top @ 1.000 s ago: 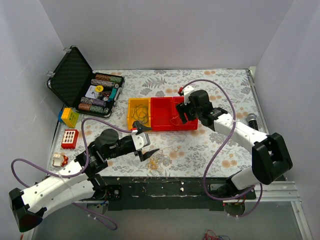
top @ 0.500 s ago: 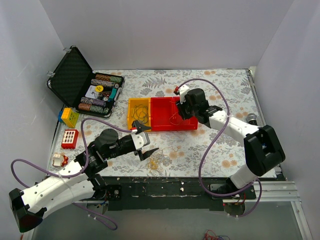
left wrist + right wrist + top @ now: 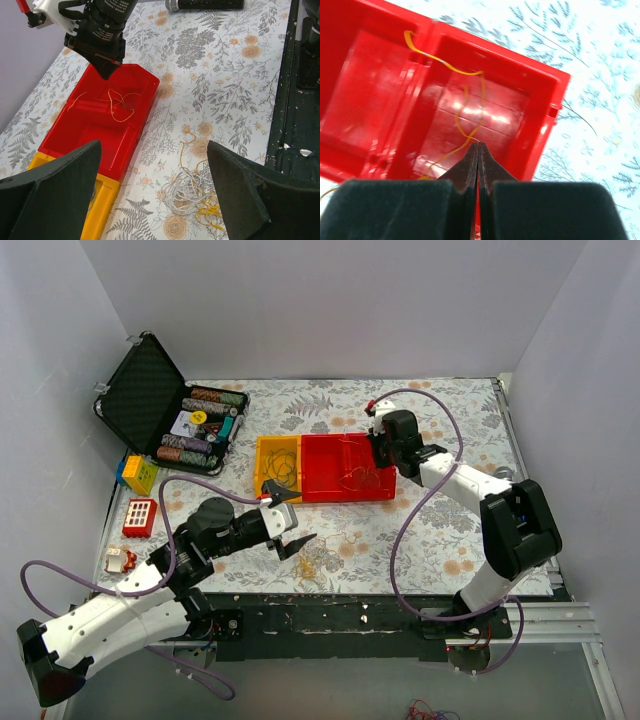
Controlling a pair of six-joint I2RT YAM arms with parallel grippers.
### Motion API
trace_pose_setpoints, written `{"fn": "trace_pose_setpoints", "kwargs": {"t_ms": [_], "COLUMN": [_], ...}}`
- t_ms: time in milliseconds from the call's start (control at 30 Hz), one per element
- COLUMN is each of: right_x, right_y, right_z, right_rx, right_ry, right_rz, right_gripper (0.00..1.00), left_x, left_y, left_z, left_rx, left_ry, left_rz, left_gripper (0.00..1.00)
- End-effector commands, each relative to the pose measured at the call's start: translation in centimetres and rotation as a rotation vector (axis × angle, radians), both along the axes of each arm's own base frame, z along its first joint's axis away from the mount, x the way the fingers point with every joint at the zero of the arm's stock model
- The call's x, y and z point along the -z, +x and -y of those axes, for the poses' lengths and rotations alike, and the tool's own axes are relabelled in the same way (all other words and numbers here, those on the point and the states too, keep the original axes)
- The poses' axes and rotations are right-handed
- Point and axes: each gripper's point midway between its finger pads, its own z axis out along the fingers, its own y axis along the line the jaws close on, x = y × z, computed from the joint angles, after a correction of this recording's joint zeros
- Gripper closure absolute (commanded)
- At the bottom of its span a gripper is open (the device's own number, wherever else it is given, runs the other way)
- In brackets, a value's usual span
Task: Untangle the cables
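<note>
The right hand (image 3: 477, 150) is pinched closed inside the red bin (image 3: 540, 125), with its tips at a tan-yellow cable (image 3: 459, 122); whether it grips the cable is unclear. The left hand (image 3: 295, 522) is spread wide above the tangled cables (image 3: 187, 192) on the counter (image 3: 225, 100), just in front of that bin.

The left gripper (image 3: 154, 147) has its two dark fingers (image 3: 55, 192) spread wide at the bottom corners, and on the floral tablecloth (image 3: 225, 85) between them sits a messy clump of white and yellow cables (image 3: 192, 196). Further back there's a red bin (image 3: 131, 137) with one loose yellow cable (image 3: 117, 102) squiggled across its floor, and a yellow bin (image 3: 102, 207) butted right up against its near end. The right gripper (image 3: 107, 75) hangs over the red bin's far end with its jaws pinched to a point, plus there's a black cylinder thing (image 3: 207, 4) lying along the top edge.
</note>
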Motion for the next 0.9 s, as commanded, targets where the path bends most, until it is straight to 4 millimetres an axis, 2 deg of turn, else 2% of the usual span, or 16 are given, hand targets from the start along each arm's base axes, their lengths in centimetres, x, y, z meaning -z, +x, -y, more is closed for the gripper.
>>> {"fn": "trace_pose_setpoints", "kwargs": {"t_ms": [0, 100, 133, 267, 333, 400, 433, 467, 533, 633, 767, 867], "right_x": [-0.6, -0.9, -1.6, -4.1, -5.7, -6.7, -6.5, -6.7, -6.9, -5.9, -5.1, -5.4], "right_y": [1.5, 0.2, -0.3, -2.7, -3.4, -4.1, -4.9, -5.5, -6.4, -7.4, -8.5, -7.9], "right_z": [0.8, -0.3, -0.8, -1.4, -1.0, -1.2, -1.3, -1.6, -2.4, -3.5, -5.5, -6.4], "right_rx": [0.102, 0.015, -0.029, -0.118, -0.100, -0.099, -0.104, -0.101, -0.094, -0.015, 0.050, 0.086], "right_ry": [0.015, 0.052, 0.069, 0.152, 0.185, 0.228, 0.245, 0.278, 0.345, 0.426, 0.502, 0.510], "right_rz": [-0.004, -0.026, -0.010, 0.056, 0.074, 0.071, 0.037, 0.022, -0.021, -0.131, -0.221, -0.227], "right_gripper": [0.99, 0.99, 0.93, 0.58, 0.45, 0.29, 0.21, 0.17, 0.15, 0.14, 0.23, 0.28], "left_x": [-1.2, -1.2, -1.2, -1.2, -1.2, -1.1, -1.2, -1.0, -1.0, -0.9, -1.0, -1.0], "left_y": [0.1, 0.1, 0.1, 0.1, 0.1, 0.2, 0.2, 0.1, 0.2, 0.2, 0.1, 0.1], "left_z": [-0.3, -0.4, -0.4, -0.4, -0.4, -0.4, -0.4, -0.4, -0.4, -0.4, -0.3, -0.3], "left_rx": [-0.007, -0.010, -0.010, -0.008, -0.008, -0.010, -0.010, -0.007, -0.010, -0.011, -0.007, -0.006], "left_ry": [-0.025, -0.021, -0.020, -0.020, -0.020, -0.019, -0.020, -0.019, -0.019, -0.020, -0.024, -0.024], "left_rz": [0.026, 0.025, 0.026, 0.029, 0.029, 0.028, 0.029, 0.028, 0.027, 0.028, 0.028, 0.027], "left_gripper": [0.14, 0.14, 0.14, 0.14, 0.14, 0.14, 0.14, 0.14, 0.14, 0.14, 0.14, 0.14]}}
